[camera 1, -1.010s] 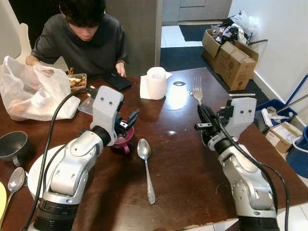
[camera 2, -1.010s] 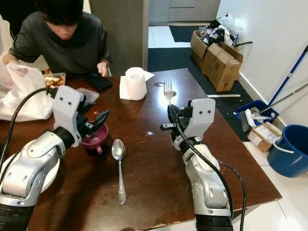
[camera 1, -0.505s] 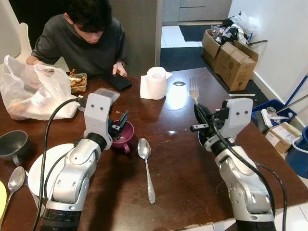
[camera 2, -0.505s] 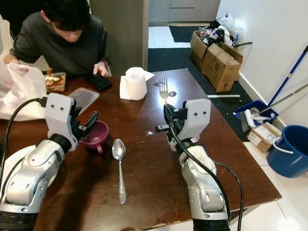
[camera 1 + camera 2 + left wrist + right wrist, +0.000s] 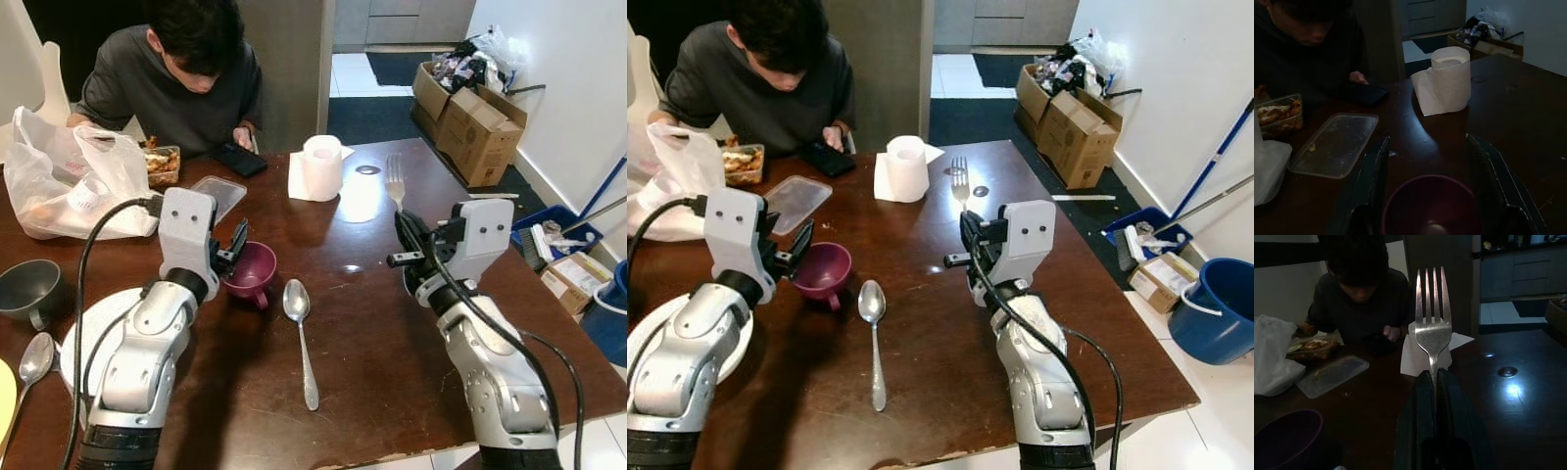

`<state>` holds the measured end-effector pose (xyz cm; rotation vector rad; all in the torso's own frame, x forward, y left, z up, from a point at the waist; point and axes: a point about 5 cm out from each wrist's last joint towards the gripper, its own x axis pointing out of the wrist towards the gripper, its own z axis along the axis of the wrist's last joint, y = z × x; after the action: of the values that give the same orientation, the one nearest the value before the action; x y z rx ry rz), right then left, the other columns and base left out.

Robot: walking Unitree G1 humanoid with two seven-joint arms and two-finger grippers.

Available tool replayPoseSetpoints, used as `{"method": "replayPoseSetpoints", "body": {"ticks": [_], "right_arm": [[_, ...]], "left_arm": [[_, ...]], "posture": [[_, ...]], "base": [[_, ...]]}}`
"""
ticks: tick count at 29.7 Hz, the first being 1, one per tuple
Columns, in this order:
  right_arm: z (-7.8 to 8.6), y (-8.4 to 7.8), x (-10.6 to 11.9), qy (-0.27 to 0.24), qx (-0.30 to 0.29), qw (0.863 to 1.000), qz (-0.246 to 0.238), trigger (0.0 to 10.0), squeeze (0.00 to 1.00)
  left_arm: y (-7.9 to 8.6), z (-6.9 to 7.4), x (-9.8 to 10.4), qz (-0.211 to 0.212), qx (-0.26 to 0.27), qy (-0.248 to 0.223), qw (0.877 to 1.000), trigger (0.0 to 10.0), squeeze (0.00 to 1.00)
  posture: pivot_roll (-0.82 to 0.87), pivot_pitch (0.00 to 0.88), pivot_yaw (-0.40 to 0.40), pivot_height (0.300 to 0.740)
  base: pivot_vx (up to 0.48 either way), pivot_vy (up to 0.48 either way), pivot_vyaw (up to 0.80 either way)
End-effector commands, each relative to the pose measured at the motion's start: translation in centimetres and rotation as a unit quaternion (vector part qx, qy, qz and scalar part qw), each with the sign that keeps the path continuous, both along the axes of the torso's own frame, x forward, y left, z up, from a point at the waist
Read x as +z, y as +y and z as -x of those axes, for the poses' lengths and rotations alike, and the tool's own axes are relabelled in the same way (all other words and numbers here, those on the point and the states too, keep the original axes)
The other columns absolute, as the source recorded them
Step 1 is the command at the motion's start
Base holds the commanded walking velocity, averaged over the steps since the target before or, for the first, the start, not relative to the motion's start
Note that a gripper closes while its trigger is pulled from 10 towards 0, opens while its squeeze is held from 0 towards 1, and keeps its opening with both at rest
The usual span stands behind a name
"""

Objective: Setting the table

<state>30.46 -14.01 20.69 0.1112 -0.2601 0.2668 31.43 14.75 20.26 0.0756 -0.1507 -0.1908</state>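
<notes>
Two grippers | our right gripper point(image 5: 411, 232) clamps the silver metal fork point(image 5: 395, 182) by its handle, tines up above the table (stiff, light, slippery) | left gripper point(image 5: 1431, 196) spread around the maroon plastic cup point(image 5: 252, 271).

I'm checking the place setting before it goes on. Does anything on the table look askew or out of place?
Nothing is spilled or broken. The purple cup stands upright beside the spoon, between the open fingers of the left gripper. The fork is off the table, held tines up in the right gripper. A loose container lid lies near the person.
</notes>
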Motion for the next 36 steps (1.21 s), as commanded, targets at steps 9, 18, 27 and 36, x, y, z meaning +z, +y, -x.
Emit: {"method": "replayPoseSetpoints", "body": {"ticks": [9,18,27,36], "right_arm": [[-0.12,-0.18,-0.3,0.007,-0.007,1.0,-0.003,10.0,0.0],[-0.19,-0.13,-0.4,0.009,-0.007,1.0,-0.003,10.0,0.0],[-0.25,-0.14,-0.44,0.01,-0.007,1.0,-0.003,10.0,0.0],[-0.3,-0.14,-0.48,0.01,-0.008,1.0,-0.001,10.0,0.0]], "left_arm": [[-0.12,-0.33,-0.24,0.005,0.005,0.002,1.0,10.0,0.0],[-0.14,-0.31,-0.25,0.005,0.003,0.003,1.0,10.0,0.0],[-0.05,-0.32,-0.18,0.004,0.005,0.002,1.0,10.0,0.0],[-0.02,-0.36,-0.13,0.003,0.003,0.001,1.0,10.0,0.0]], "posture": [[-0.05,0.0,0.082,0.74],[-0.05,0.0,0.083,0.74],[-0.05,0.0,0.082,0.74],[-0.05,0.0,0.086,0.74]], "base": [[0.0,0.0,0.0],[-0.099,0.0,0.0],[-0.457,0.0,0.0],[-0.415,0.0,0.0]]}}
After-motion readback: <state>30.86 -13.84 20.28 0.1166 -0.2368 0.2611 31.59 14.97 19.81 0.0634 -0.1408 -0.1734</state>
